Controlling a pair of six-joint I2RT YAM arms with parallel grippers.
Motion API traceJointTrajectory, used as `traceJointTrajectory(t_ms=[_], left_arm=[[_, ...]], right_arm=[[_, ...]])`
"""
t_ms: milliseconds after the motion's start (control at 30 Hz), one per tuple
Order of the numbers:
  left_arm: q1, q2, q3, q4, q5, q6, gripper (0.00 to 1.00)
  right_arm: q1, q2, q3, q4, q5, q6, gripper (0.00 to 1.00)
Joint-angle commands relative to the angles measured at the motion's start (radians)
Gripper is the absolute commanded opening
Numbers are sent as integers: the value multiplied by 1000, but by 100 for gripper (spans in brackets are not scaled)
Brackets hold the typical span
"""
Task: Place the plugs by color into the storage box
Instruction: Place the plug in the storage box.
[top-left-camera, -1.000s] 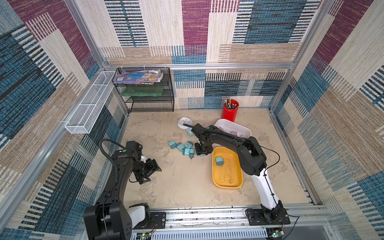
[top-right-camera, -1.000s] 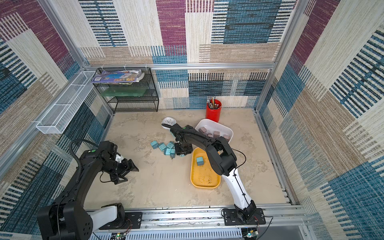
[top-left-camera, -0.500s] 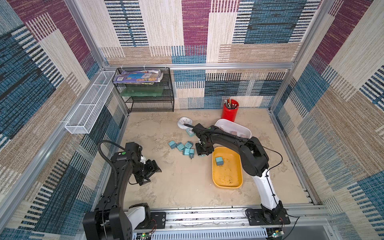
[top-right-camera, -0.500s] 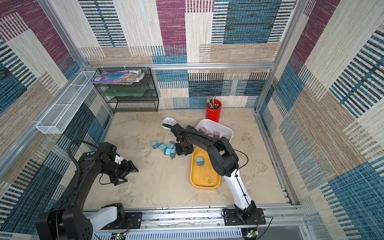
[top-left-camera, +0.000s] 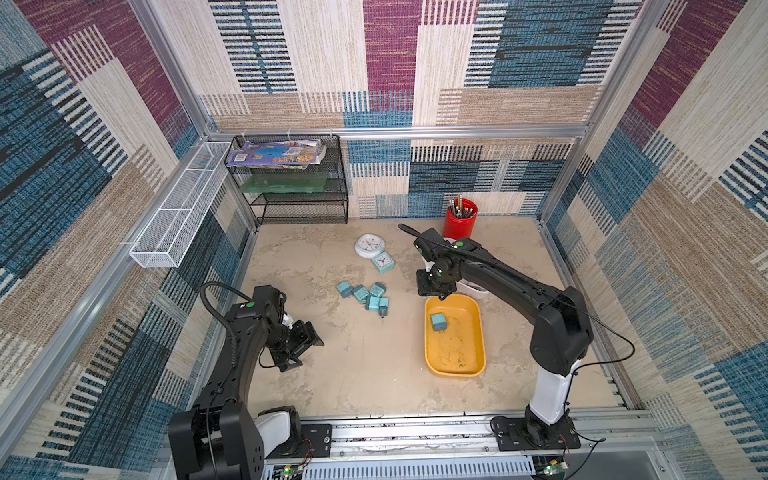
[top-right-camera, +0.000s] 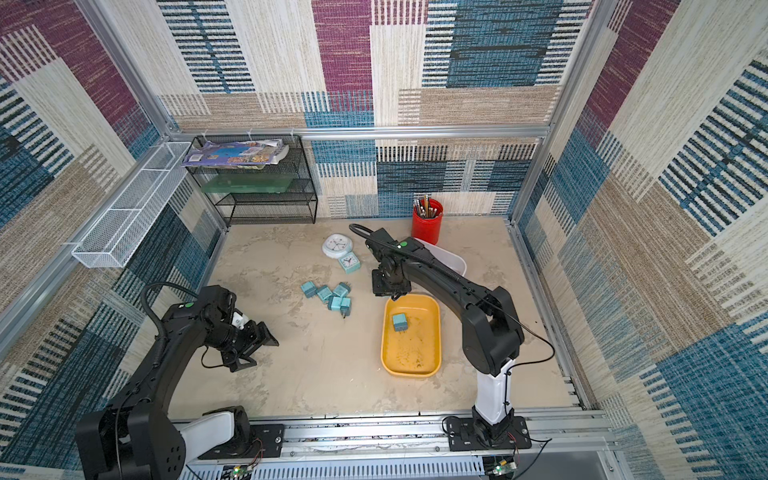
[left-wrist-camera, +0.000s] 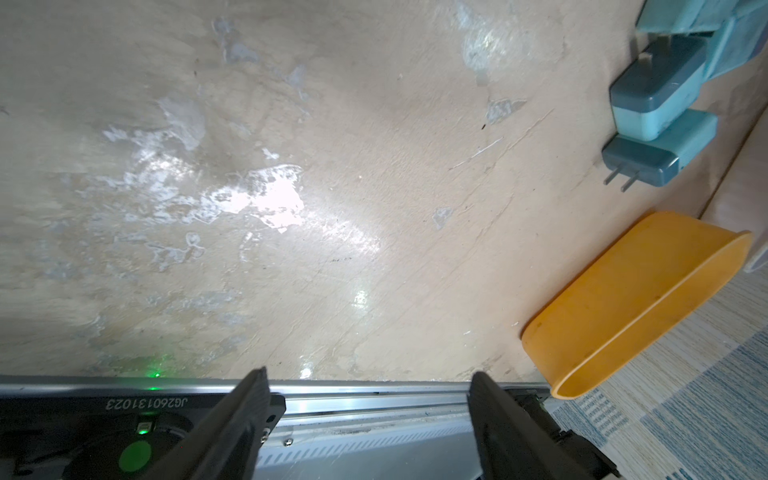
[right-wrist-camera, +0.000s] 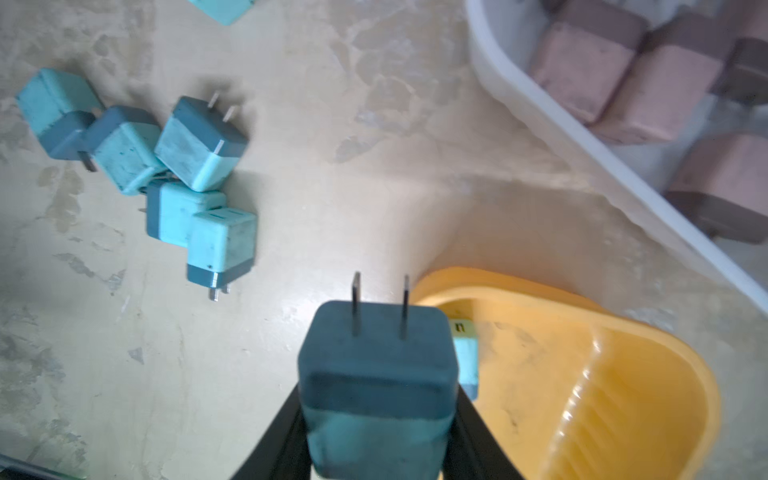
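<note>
1. A beige, mottled tabletop (top-left-camera: 374, 374) enclosed by patterned fabric walls is shown from above. Two black robot arms are mounted at its near edge.
2. The right gripper (right-wrist-camera: 376, 432) is seen clamped on a teal-blue cube-shaped plastic plug (right-wrist-camera: 374, 361). The two metal prongs of this held plug point away from the wrist camera.
3. In both top views, the held plug is carried above the far rim of a yellow oval plastic tub (top-left-camera: 457, 349). This yellow tub is placed between the table's centre and its right edge.
4. A second teal-blue plug (top-left-camera: 438, 321) is seen lying inside the yellow tub, near its far end.
5. A white plastic tub (right-wrist-camera: 511, 95) is set just beyond the yellow tub, toward the far right corner. Several mauve-brown cube-shaped plugs (right-wrist-camera: 582, 70) are held in it. Their number cannot be told, as the arm hides part of it.
6. Five loose teal-blue plugs (top-left-camera: 365, 296) are clustered near the table's centre, touching one another.
7. The left gripper (left-wrist-camera: 372, 399) is held low near the left edge, with its jaws spread apart and nothing between them.
8. A teal square alarm clock (top-left-camera: 381, 262) and a round white clock (top-left-camera: 368, 246) are found side by side between the cluster and the far edge.
9. A red cup of pencils (top-left-camera: 459, 224) is placed at the far edge, and a black wire-mesh rack (top-left-camera: 299, 208) at the far left corner.
</note>
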Motion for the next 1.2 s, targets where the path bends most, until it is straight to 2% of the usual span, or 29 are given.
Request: traceJointTrajectory(t_ms=[0,167,300,600,733,800,867,1033,1167], left_arm=[[2,11,16,5,6,3,78],[2,9,15,5,2,3,78],[2,18,10,8,3,8,78],[2,14,4,10,7,7,78],[2,1,-7,11,7,2,78],[2,-2,-11,11,8,1,78],[2,-7,-10,10,10,-2,78],[2,-18,-4,9,12,-10,78],[2,-22,-4,6,13,-13,78]], right_arm=[[-19,-69,-106,4,17,22,33],[-78,-161,-309,69,13,24,33],[-112,-155,-397,121,8,2,32],[-109,-18,-384,158,30,-48,34],[-104,-12,-385,145,36,-52,44],[-97,-24,-376,123,49,-52,57],[-91,-48,-357,93,66,-48,65],[-55,-107,-213,-14,102,-11,68],[35,-45,-19,-48,70,23,69]])
